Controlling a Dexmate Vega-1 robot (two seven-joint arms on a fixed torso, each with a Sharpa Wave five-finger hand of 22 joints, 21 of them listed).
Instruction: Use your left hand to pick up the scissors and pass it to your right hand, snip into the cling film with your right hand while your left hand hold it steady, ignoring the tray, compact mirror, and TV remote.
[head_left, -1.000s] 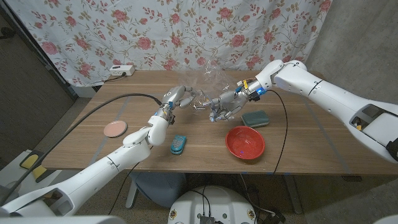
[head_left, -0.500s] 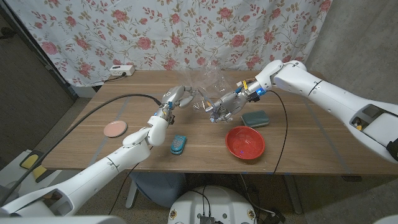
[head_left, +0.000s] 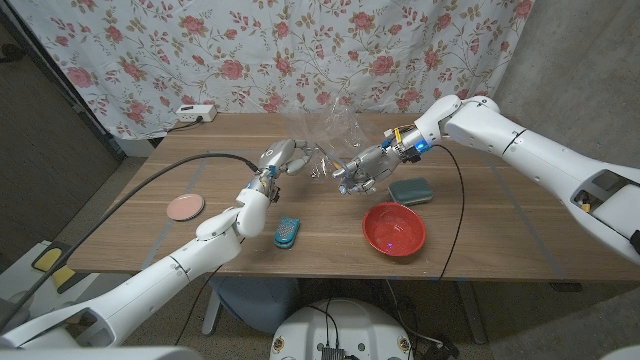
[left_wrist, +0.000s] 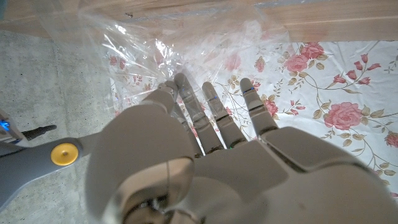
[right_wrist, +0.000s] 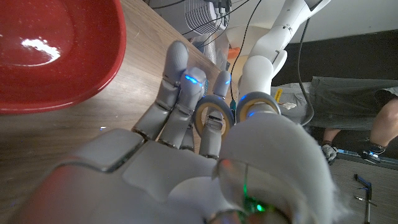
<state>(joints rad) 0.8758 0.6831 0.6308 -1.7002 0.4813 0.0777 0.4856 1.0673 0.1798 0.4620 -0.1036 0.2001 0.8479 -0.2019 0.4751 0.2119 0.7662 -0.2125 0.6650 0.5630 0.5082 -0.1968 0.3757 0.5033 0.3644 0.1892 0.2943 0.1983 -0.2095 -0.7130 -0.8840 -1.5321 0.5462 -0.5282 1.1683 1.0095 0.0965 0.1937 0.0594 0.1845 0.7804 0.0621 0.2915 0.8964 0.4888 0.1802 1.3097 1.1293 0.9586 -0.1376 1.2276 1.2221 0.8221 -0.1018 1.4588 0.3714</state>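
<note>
The right hand (head_left: 362, 172) grips the scissors (head_left: 343, 178) beside the cling film (head_left: 325, 130), which the left hand (head_left: 283, 157) holds; the snip looks left to do.

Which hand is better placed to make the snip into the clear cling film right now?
The right hand: its fingers pass through the grey-handled scissors, held beside the clear cling film. The left hand grips the film, so it likely steadies.

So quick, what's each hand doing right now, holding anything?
Left hand: holding the cling film up off the table.
Right hand: holding the scissors, fingers through the handle loops.
</note>
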